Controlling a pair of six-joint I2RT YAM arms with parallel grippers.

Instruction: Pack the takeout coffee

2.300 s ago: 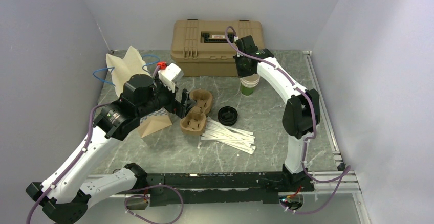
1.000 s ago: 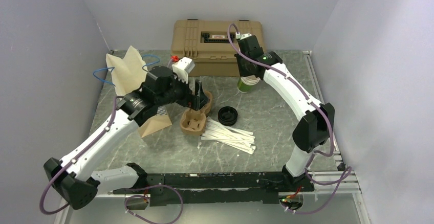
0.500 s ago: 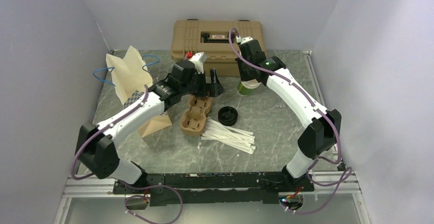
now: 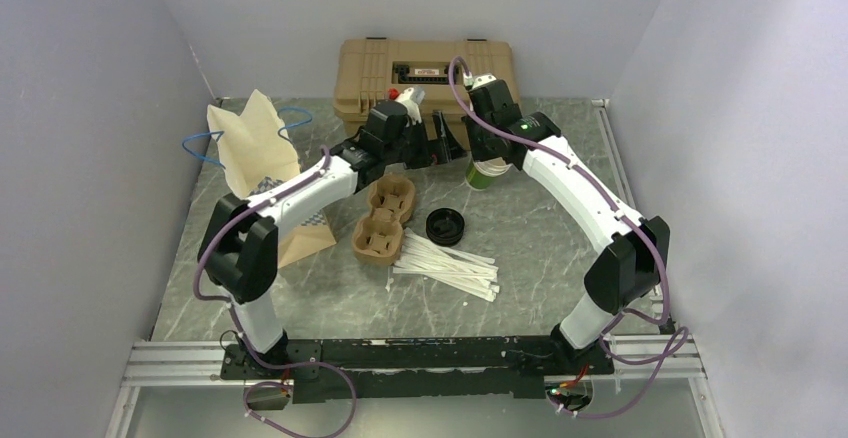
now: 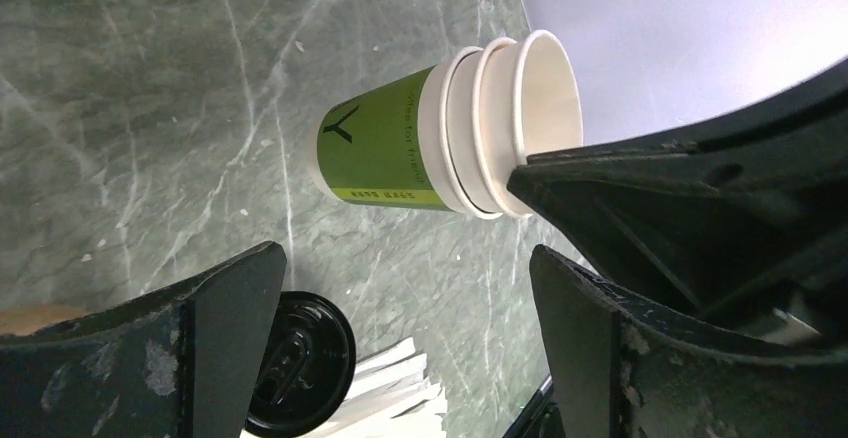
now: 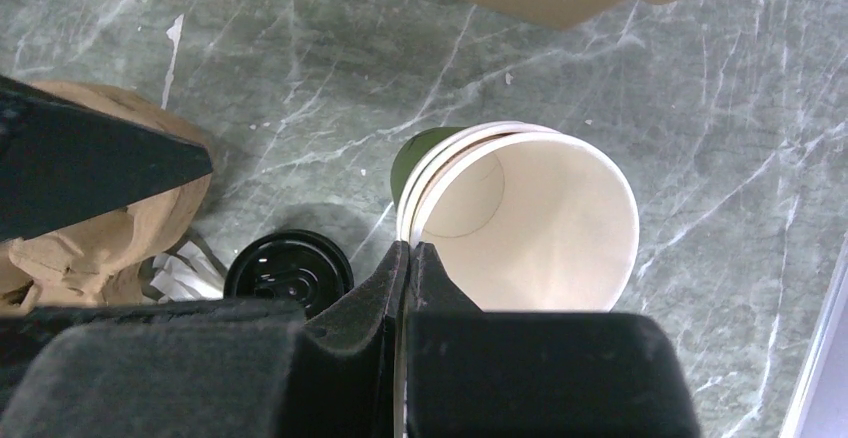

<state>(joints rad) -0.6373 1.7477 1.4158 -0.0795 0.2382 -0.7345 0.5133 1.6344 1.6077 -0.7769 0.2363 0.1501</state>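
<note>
case (image 4: 370, 78) behind green cups (image 5: 400, 143), right gripper (image 6: 406, 258) at rim; front seemingly free

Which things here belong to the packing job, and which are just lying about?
Job, likely:
- green cups, the right end effector shut on their rim
- left end effector, open beside them
- black lid
- carrier
- paper bag

Lying about:
- white sticks
- tan case
</note>
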